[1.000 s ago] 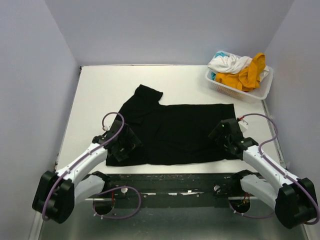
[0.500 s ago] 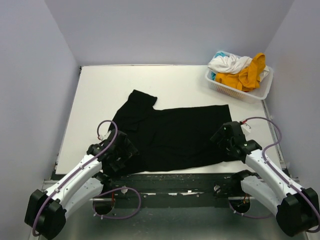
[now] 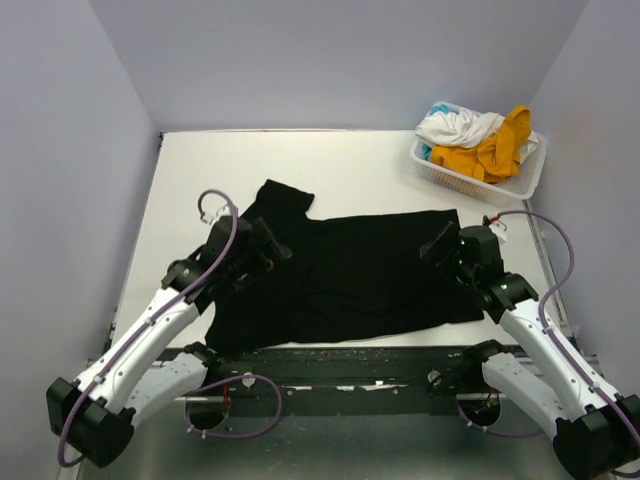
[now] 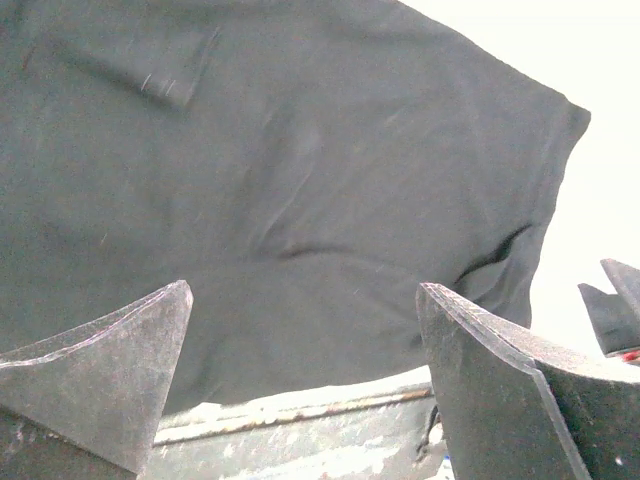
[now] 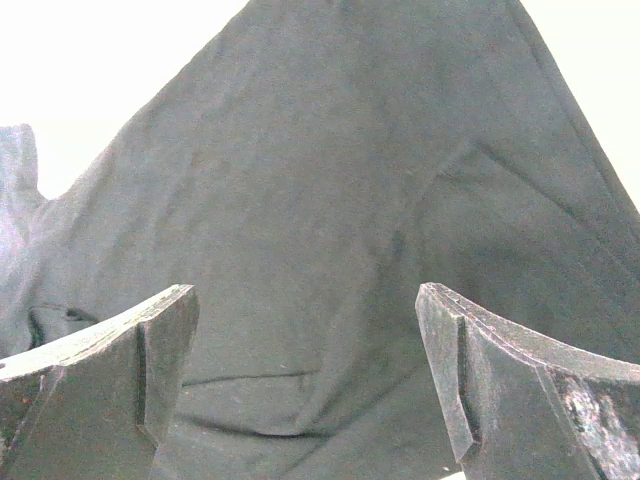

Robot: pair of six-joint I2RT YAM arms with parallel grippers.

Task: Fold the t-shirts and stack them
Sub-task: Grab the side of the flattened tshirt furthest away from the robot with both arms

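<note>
A large black t-shirt [image 3: 350, 270] lies spread on the white table, one sleeve pointing to the far left, its near hem at the table's front edge. My left gripper [image 3: 262, 250] is open and empty above the shirt's left part. My right gripper [image 3: 447, 247] is open and empty above the shirt's right edge. The left wrist view shows the black shirt [image 4: 280, 190] below the open fingers [image 4: 490, 370]. The right wrist view shows the black fabric [image 5: 330, 230] between spread fingers [image 5: 480, 370]. White [image 3: 455, 127], mustard-yellow [image 3: 490, 152] and teal [image 3: 428, 150] shirts lie bunched in the basket.
A white slotted basket [image 3: 520, 185] stands at the table's far right corner. Grey walls close in the left, back and right. The table's front metal edge [image 3: 340, 355] runs just beyond the shirt's near hem.
Both grippers had pulled the black shirt toward the front edge, then let go. Now both have risen and moved back over the shirt, open; the shirt lies still.
</note>
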